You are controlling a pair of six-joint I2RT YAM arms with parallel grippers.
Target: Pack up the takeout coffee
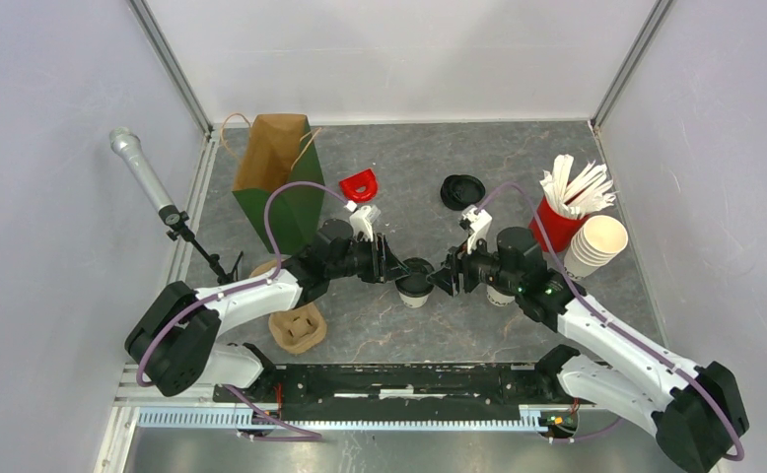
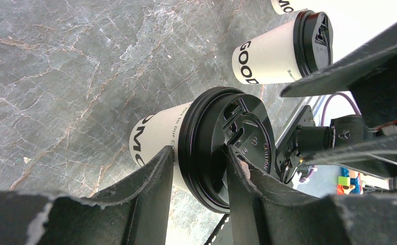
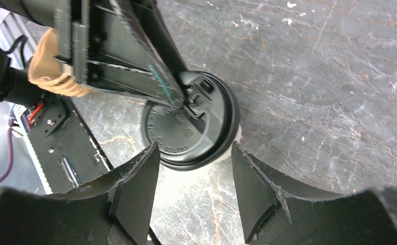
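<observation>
Seen from above, a small cream-white paper cup (image 1: 414, 288) capped with a round black plastic lid stands upright on the grey marbled table (image 1: 399, 158) between the two arms. The left gripper (image 1: 391, 266) is at one side of it and the right gripper (image 1: 446, 279) at the other, but that view hides how the jaws stand. The left wrist view shows the left gripper (image 2: 201, 153) straddling the lid's rim, with one finger (image 2: 245, 186) lying on the lid's top and the other against the cup wall under the rim. I cannot tell whether they truly clamp. The same view shows black lettering on the cup and a second lidded cup (image 2: 275, 48) near it, which from above is mostly tucked under the right arm. The right wrist view shows the right gripper (image 3: 195, 153) spread wide, with the lid just ahead of its tips. Only the overhead view shows the containers. A tall green-and-brown paper bag (image 1: 276, 172) stands open at the rear left, its inside unseen. A red cup (image 1: 555, 225) holds white sticks (image 1: 577, 187), and a stack of lidless cream cups (image 1: 596, 244) leans beside it. A tan moulded-pulp carrier (image 1: 296, 328) lies by the left arm.
</observation>
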